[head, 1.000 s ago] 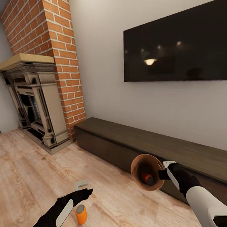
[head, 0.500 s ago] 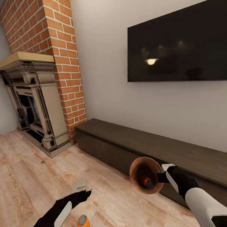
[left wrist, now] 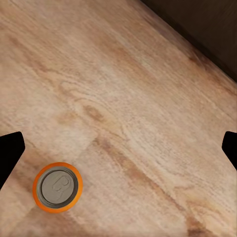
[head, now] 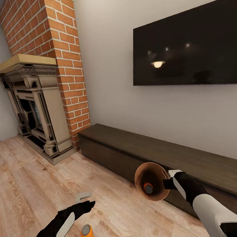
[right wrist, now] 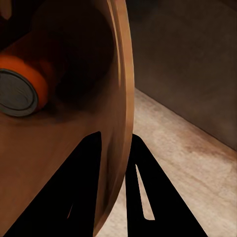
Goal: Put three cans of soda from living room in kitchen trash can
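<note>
- The living room is shown by its brick fireplace [head: 44, 98], wall-mounted black TV [head: 188, 49] and a long dark low cabinet [head: 162, 154] along the wall; the kitchen is judged not yet reached.
- The pale wood floor [head: 28, 179] carries one orange can [head: 86, 234], which stands upright on open boards, well apart from the cabinet's front edge.
- The trash can [head: 151, 181] is held off the floor in front of the cabinet, tipped with its mouth toward the head camera, probably so that cans can be loaded and carried in it.
- The right gripper [right wrist: 114, 163] is pinched on the bucket's rim, one finger inside the wall and one outside.
- An orange can [right wrist: 22, 81] lies on its side within the bucket.
- The left gripper [left wrist: 118, 148] is spread wide and empty, hanging above the floor with the standing can [left wrist: 58, 186] just beside one finger, seemingly positioned for a grasp.
</note>
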You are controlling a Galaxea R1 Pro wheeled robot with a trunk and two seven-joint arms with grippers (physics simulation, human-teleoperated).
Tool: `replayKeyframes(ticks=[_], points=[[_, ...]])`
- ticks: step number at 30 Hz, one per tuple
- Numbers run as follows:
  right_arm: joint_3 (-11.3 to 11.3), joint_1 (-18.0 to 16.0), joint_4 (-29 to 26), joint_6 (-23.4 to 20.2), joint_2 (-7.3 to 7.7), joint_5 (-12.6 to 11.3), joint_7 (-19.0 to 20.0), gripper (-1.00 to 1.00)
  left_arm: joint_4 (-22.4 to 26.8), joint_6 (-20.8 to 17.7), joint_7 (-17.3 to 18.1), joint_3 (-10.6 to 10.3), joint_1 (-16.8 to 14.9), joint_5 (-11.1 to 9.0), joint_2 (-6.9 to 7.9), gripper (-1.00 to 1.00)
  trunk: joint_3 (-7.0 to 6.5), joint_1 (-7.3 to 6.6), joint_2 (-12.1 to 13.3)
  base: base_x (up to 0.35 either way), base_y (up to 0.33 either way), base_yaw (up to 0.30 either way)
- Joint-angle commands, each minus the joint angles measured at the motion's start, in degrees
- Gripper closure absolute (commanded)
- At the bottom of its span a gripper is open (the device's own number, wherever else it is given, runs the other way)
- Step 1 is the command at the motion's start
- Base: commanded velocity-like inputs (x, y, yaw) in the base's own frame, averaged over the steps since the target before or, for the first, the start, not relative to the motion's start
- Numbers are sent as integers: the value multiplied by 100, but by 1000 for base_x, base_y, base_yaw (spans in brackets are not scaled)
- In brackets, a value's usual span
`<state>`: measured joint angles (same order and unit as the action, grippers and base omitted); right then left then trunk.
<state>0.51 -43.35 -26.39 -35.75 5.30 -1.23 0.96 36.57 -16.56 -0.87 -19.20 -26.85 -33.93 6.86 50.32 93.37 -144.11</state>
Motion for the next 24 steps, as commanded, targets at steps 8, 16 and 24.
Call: replayKeyframes(ticks=[8,16,24], points=[[-56,-82,-30,-92,-96,30,-87,100,-30,-9,5,-17,-45,-12,3,-100,-11,-1,-1,0,34,-39],[-117,-638,-266,-487,-488,43,-135,100,-44,-19,8,-22,-64,-17,8,-100,-59,-1,-1,53,208,-173],[-121,-656,-270,-502,-487,44,-140,100,-45,-22,8,-25,-66,-18,5,-100,-117,-1,-1,43,270,-187]])
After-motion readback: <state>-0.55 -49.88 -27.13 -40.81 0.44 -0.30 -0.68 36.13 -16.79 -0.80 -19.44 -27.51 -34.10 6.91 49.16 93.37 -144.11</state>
